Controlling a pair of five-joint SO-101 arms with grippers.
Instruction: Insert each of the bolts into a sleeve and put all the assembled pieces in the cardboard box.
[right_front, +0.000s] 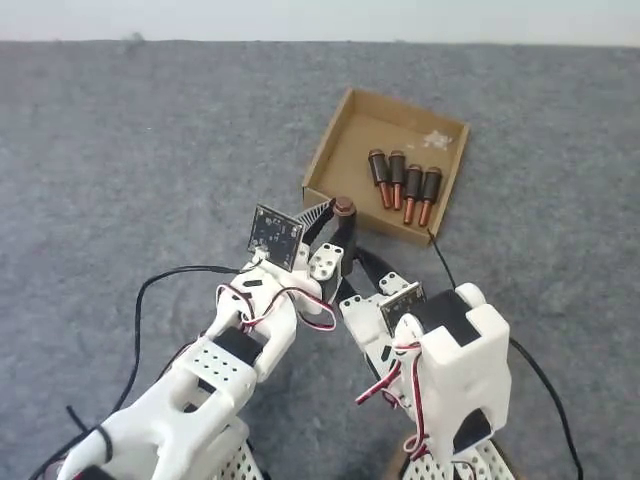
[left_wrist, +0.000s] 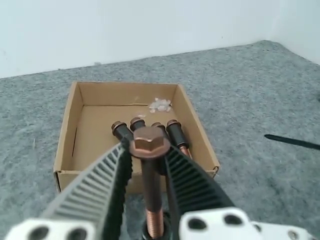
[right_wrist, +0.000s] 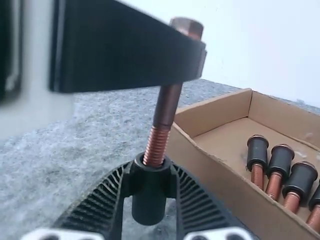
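A copper bolt (left_wrist: 149, 170) stands upright between the fingers of my left gripper (left_wrist: 147, 160), which is shut on it just under its hex head (right_front: 344, 207). Its threaded end (right_wrist: 156, 146) enters a black sleeve (right_wrist: 148, 192). My right gripper (right_wrist: 149, 195) is shut on that sleeve from below. Both grippers meet (right_front: 345, 245) just in front of the near wall of the cardboard box (right_front: 330, 150). Inside the box lie several assembled pieces (right_front: 405, 185) side by side, seen too in the left wrist view (left_wrist: 145, 127) and right wrist view (right_wrist: 280, 175).
Grey carpet (right_front: 150, 150) covers the table all around. A small white scrap (right_front: 435, 140) lies in the box's far corner. Black cables (right_front: 150, 300) trail from the arms at the front. A black strip (left_wrist: 292, 141) lies on the carpet beside the box.
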